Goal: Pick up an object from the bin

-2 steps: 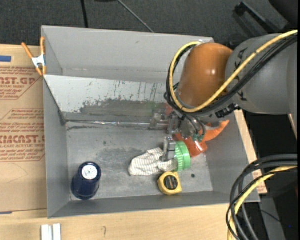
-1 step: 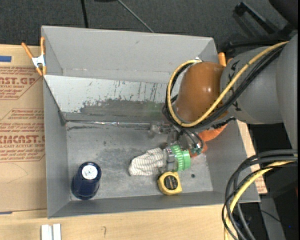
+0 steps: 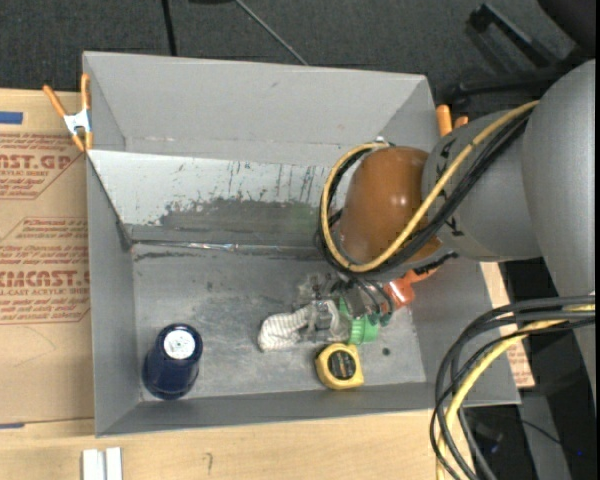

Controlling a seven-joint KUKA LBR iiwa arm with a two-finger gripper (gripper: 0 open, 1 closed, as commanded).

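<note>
Over the grey bin's (image 3: pixel 110 248) right side hangs the arm (image 3: pixel 540 178); a dark blue cup (image 3: pixel 172 360) stands well apart, bottom left. Its hand (image 3: pixel 330 313) meets the right end of a white knotted rag (image 3: pixel 280 332); open or closed, I cannot tell. Just below lie a yellow tape measure (image 3: pixel 338 366) and a small green piece (image 3: pixel 361 329)

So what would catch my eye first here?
The arm's orange cover, reaching in from the right, its tool low over a white knotted rope. Then a round yellow tape measure beside it, and a dark blue bottle in the lower left corner of the bin.
</note>
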